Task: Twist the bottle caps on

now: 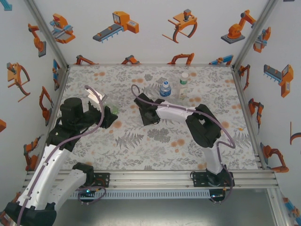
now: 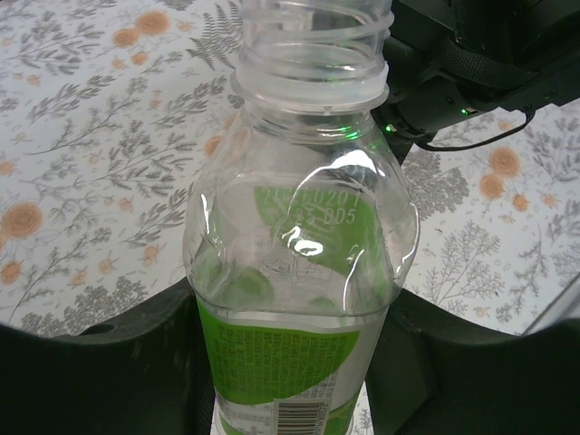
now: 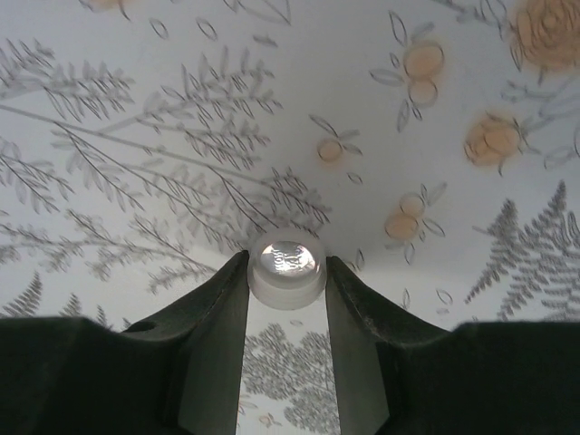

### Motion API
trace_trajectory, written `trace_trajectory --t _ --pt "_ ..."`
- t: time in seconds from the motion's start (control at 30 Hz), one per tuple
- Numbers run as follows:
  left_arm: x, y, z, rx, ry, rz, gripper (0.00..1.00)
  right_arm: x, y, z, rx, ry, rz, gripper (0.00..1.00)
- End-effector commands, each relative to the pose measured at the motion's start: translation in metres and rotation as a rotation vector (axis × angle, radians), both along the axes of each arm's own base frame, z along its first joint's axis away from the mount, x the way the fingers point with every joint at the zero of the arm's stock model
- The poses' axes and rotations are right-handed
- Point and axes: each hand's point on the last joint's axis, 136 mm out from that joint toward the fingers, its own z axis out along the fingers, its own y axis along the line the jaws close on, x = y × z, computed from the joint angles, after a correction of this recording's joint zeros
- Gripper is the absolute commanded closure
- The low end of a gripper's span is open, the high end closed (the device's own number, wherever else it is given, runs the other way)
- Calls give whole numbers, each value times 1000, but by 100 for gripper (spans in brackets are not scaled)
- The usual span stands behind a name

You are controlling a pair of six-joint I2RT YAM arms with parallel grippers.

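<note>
Left gripper: the left gripper (image 2: pixel 285 326) was closed tight on the green-labelled bottle (image 2: pixel 299 227), one dark finger (image 2: pixel 100 372) pressed to each side of the label, down at the 6 o'clock end of the wrist view.
Green-labelled bottle: it stood upright in that hold. Its threaded neck was bare and wide open at 12 o'clock in the left wrist view, with no cap on it! The clear body showed dents and creases above the label.
Bottle's place: seen from above, it sat at about 9 o'clock on the worktop (image 1: pixel 141 150), just left of the middle.
Right gripper: the right gripper (image 3: pixel 287 272) had narrowed right down on the bottle cap (image 3: pixel 287 261), with both fingers (image 3: pixel 217 317) touching its sides.
Bottle cap: small, round and white, it was pinched between the fingertips dead centre in the right wrist view, its flat face toward the camera and the floral print behind it.
Right gripper's place: near the middle of the worktop, at 3 o'clock from the held bottle and apart from it.
Blue-labelled bottle: the blue-labelled bottle (image 1: pixel 165 89) stood upright at about 1 o'clock from the right gripper. It was capped.
Slim bottle: the slim bottle (image 1: pixel 183 84) stood upright just beside the blue one, on its 3 o'clock side, and was white at the top.
Both spare bottles: they stood free toward the 12 o'clock edge.
</note>
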Motion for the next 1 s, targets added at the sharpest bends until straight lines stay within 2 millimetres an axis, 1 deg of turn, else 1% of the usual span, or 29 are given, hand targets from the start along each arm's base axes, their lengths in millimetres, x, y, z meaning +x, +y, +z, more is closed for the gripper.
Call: trace_trajectory --t 0.0,0.13,0.3,0.4,0.5,0.63,0.77,0.83,0.97 --pt "-7 -18 8 -46 -28 -127 100 -16 -17 16 -15 6 -9 63" --pt "-15 -35 19 -101 -50 -239 100 -37 -39 17 -25 37 -24 63" --pt "-20 -51 33 -141 -111 -305 100 -68 -68 14 -18 75 -64 63" --pt "-21 -62 35 -145 -130 -347 100 -84 -84 10 -17 88 -90 63" --pt "-24 -77 32 -137 -146 -405 100 -96 -94 4 -14 101 -108 63" --pt "-24 -91 28 -135 -147 -450 100 -104 -99 -2 -11 111 -117 62" --pt "-19 -98 24 -135 -124 -437 100 -105 -101 -6 -14 110 -122 57" --pt "-19 -99 22 -121 -111 -437 100 -104 -102 -5 -15 108 -124 54" --pt "-20 -98 20 -113 -107 -432 100 -102 -100 6 -4 92 -126 51"
